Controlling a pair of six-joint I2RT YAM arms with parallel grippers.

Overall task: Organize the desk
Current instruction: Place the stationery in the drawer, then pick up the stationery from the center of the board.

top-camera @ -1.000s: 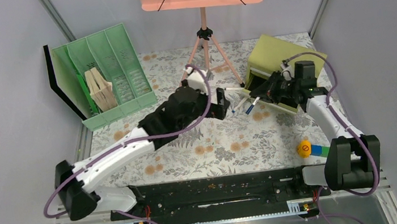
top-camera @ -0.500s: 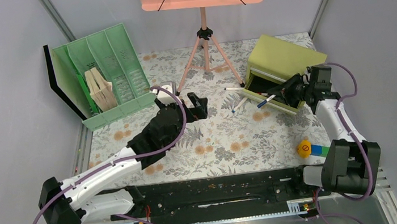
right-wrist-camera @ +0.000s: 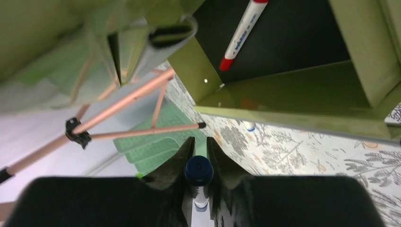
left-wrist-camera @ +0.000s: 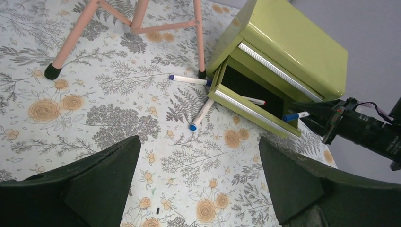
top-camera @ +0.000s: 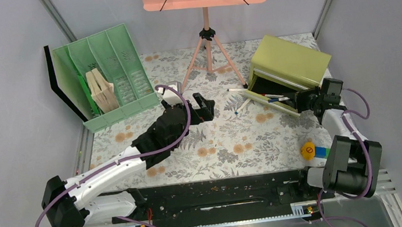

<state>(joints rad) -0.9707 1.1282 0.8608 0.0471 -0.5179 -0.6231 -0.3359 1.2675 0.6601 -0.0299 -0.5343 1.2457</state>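
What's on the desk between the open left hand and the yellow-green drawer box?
Two blue-capped white markers lie on the desk: one beside the tripod foot, one angled by the open drawer's corner. The left wrist view shows it best.

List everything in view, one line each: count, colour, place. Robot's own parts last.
desk: one, white-grey floral, beneath everything.
file organizer: one, mint green, far left.
tan pieces: several, in one organizer slot.
black panel: one, against the organizer's left side.
music stand: one, pink, far middle.
drawer box: one, olive green, far right, drawer open.
loose markers: two, white with blue caps, on the desk by the drawer.
red-capped marker: one, inside the drawer.
blue-capped marker: one, at the drawer's right end.
round toy: one, yellow-orange, near right edge.
left hand: black, open, over mid-desk.
right hand: black, shut on the blue-capped marker.
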